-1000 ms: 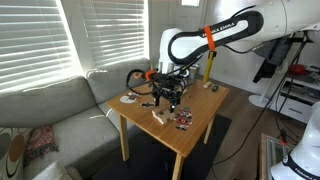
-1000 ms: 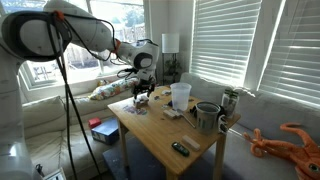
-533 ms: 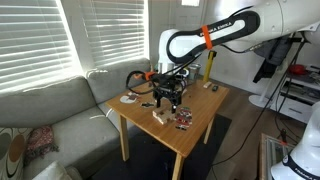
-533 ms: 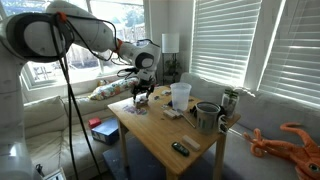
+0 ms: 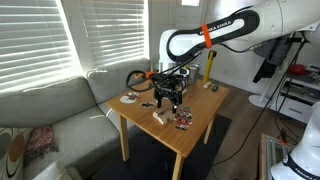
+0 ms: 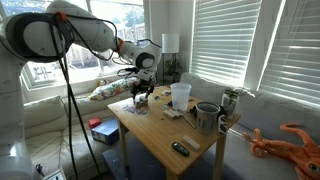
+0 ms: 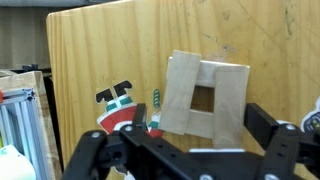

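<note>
In the wrist view a small stack of pale wooden blocks, two laid across two with a square gap in the middle, stands on the wooden table [image 7: 100, 50]. My gripper [image 7: 200, 120] hangs over it, open, with one black finger [image 7: 262, 122] on each side of the stack and nothing held. A small red, white and green Christmas cut-out [image 7: 122, 108] lies just beside the stack. In both exterior views the gripper [image 5: 167, 98] [image 6: 143, 96] hovers low over the table's end, with the stack [image 5: 159, 116] just below it.
On the table [image 6: 160, 135] stand a clear cup [image 6: 180, 95], a dark mug [image 6: 207, 116] and a can [image 6: 230, 100]; a black remote [image 6: 180, 148] lies near the front edge. A grey sofa [image 5: 50, 110] adjoins the table. Window blinds stand behind.
</note>
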Controlling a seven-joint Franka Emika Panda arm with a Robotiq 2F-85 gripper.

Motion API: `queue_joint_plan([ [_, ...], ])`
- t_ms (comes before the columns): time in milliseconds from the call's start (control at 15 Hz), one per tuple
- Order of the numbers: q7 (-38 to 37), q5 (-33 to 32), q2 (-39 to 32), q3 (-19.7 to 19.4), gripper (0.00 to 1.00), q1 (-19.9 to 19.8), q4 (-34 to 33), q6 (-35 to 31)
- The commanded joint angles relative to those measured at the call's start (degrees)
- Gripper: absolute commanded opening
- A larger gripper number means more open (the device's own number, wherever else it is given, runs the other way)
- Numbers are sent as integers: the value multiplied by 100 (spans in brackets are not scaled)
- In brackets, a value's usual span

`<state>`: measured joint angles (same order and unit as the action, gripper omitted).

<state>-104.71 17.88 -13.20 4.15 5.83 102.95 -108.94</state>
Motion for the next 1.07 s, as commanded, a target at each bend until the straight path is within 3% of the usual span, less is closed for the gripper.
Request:
queue_joint_plan([
  [0, -137, 115, -1, -80, 100, -25, -80, 80],
  [1000, -444, 57, 82, -156, 100, -35, 20, 296],
])
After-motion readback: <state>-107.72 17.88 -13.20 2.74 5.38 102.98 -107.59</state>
